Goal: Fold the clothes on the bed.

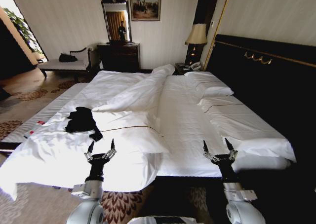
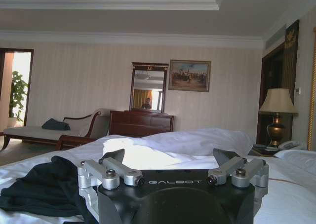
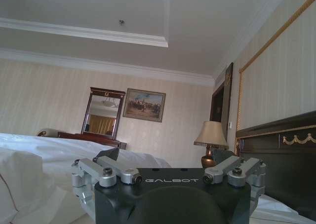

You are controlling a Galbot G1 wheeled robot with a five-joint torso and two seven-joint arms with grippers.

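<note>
One bed (image 1: 187, 120), white-sheeted and very large, carries everything here; its duvet (image 1: 133, 93) lies rumpled down the middle. On the bed's near left part, on top of the duvet, sits the black T-shirt (image 1: 83, 120), crumpled in a heap. It looks light, limp and likely to sag, so a sleeve or hem edge seems the best hold. No container is in sight. At the bed's near edge hover the left pincer (image 1: 101, 146) and right pincer (image 1: 217, 145), fingers spread, holding nothing.
</note>
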